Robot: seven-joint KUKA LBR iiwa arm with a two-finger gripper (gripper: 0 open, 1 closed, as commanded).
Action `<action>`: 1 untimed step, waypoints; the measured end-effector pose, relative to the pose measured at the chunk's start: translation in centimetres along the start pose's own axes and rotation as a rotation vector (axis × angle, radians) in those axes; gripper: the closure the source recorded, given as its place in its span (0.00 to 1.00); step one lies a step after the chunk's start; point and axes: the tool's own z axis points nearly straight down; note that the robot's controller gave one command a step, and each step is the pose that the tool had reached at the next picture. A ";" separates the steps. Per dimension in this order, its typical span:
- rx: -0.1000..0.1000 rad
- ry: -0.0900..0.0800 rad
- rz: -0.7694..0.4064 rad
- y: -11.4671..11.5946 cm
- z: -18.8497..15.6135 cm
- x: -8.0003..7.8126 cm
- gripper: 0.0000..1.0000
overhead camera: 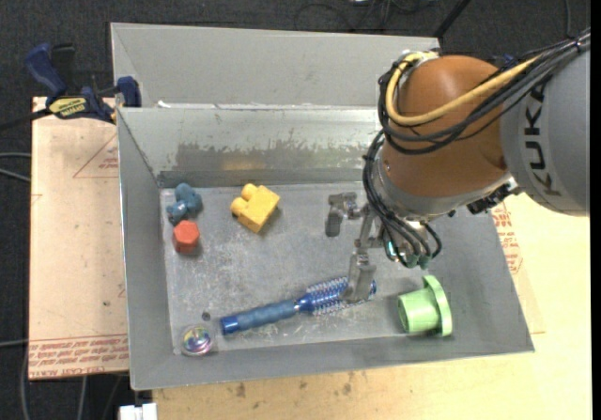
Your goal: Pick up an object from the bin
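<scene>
Arm (554,141): lettering "KUK" legible, the rest hard to make out. Claw (348,247): fingers spread wide, gripping nothing, lower tip at the bristle head of the blue brush (282,310), which lies along the front wall of the bin (141,249). Green spool (423,310) just beside it; bare floor mid-bin. Orange cover (441,127) hides the wrist.

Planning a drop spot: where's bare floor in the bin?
Widest bare patch: mid-floor between the yellow block, red cylinder and blue brush. Crowded on the view's right, where the open jaws stand by the brush head and green spool.
</scene>
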 end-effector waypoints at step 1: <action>0.000 -0.001 -0.324 2.1 16.1 -2.1 0.00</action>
